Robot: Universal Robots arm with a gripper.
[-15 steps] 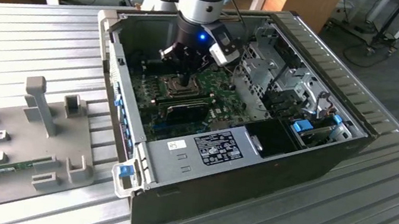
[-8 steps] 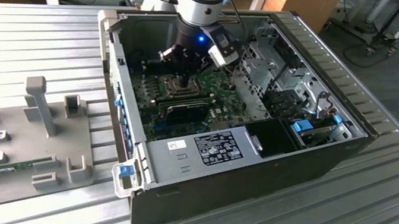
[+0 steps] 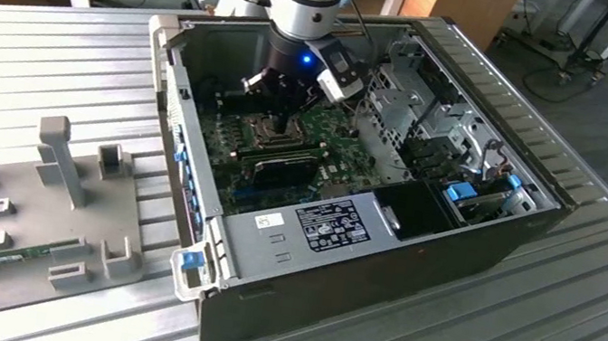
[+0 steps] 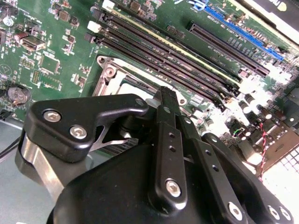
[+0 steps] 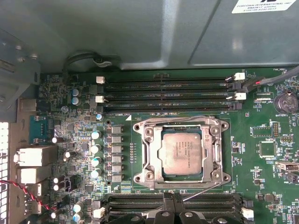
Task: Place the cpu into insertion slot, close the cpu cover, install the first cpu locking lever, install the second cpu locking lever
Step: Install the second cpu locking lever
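The cpu point(image 5: 182, 151), a square silver-grey chip, lies flat in the insertion slot point(image 5: 140, 127) on the green board. The cpu cover point(image 5: 151, 154), a silvery frame, lies down around it. One thin wire lever point(image 5: 187, 117) lies flat along the socket's edge by the long memory slots. A second wire lever point(image 5: 203, 192) slants up from the opposite edge toward my gripper point(image 5: 172, 201). The black fingers are pressed together, shut, at that edge; they do not clamp the wire. The gripper point(image 4: 167, 95) hangs just above the socket, inside the open computer case point(image 3: 182, 128).
Long black memory slots point(image 5: 163, 93) run beside the socket, and more point(image 5: 205, 201) flank the fingers. A row of capacitors point(image 5: 96, 149) stands by the socket. The grey case wall point(image 5: 140, 32) rises close behind. A drive cage point(image 3: 434, 127) and a grey fixture plate point(image 3: 41, 211) show in the exterior view.
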